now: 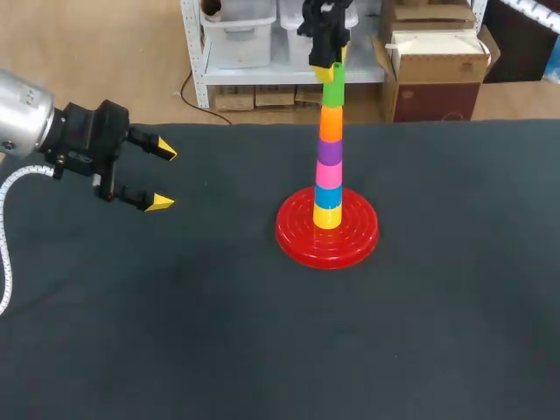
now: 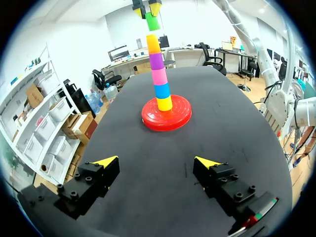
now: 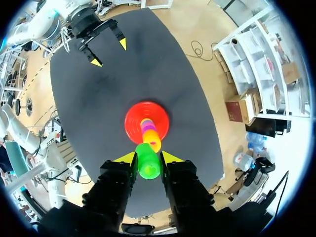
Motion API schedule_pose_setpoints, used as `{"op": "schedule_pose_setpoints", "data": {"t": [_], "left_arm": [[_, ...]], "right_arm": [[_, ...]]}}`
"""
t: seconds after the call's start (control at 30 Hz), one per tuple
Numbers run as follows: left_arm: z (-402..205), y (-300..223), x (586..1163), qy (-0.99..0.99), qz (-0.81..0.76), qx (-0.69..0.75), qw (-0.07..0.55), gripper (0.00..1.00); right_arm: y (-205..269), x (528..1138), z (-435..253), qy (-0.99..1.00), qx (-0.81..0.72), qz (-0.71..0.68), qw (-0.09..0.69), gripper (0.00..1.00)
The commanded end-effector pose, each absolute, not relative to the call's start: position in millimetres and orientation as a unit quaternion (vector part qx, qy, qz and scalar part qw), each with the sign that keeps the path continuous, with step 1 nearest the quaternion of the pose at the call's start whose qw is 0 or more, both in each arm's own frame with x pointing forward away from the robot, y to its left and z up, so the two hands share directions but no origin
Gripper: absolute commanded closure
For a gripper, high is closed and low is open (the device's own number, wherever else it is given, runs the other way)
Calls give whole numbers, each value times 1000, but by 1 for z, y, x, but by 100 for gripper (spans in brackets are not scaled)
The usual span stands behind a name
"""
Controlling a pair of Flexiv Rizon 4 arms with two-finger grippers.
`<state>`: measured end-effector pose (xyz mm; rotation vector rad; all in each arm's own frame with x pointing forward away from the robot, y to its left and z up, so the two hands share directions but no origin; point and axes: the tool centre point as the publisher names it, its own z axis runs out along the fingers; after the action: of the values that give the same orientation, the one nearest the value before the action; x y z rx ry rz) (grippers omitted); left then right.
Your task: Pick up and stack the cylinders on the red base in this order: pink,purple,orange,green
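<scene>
The red base (image 1: 296,238) sat on the dark worktop (image 1: 437,332) a little right of the middle. On its peg stood a column of cylinders: yellow cylinder (image 1: 327,216) lowest, then blue cylinder (image 1: 328,196), pink cylinder (image 1: 329,174), purple cylinder (image 1: 330,152) and orange cylinder (image 1: 331,122). The right hand (image 3: 148,158) hung straight above the column, its two fingers clamped on the green cylinder (image 1: 333,91) from either side. That cylinder was directly over the orange one and slightly tilted; whether the two touched could not be told. The left hand (image 1: 163,177) was well apart at the worktop's left side, its fingers spread wide with nothing between them, pointing towards the base.
</scene>
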<state>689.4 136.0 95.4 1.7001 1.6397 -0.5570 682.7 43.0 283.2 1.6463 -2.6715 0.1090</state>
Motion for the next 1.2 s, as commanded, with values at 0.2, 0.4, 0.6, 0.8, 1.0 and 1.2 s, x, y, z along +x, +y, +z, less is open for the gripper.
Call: {"op": "schedule_pose_setpoints", "data": {"t": [0.2,0.4,0.6,0.8,1.0,1.2], "left_arm": [[95,136,688,632,-214,656,352,0],[95,136,688,632,-214,656,352,0],[95,136,688,632,-214,656,352,0],[95,136,688,632,-214,656,352,0],[95,136,688,632,-214,656,352,0],[95,136,688,632,-214,656,352,0]], "right_arm": [[42,679,267,-841,529,2,-112,100],[34,684,266,-846,522,10,-105,100],[29,689,269,-849,520,14,-99,100],[32,696,265,-846,528,-2,-77,100],[36,702,263,-836,547,-8,-42,100],[41,706,259,-827,561,-7,-12,100]]}}
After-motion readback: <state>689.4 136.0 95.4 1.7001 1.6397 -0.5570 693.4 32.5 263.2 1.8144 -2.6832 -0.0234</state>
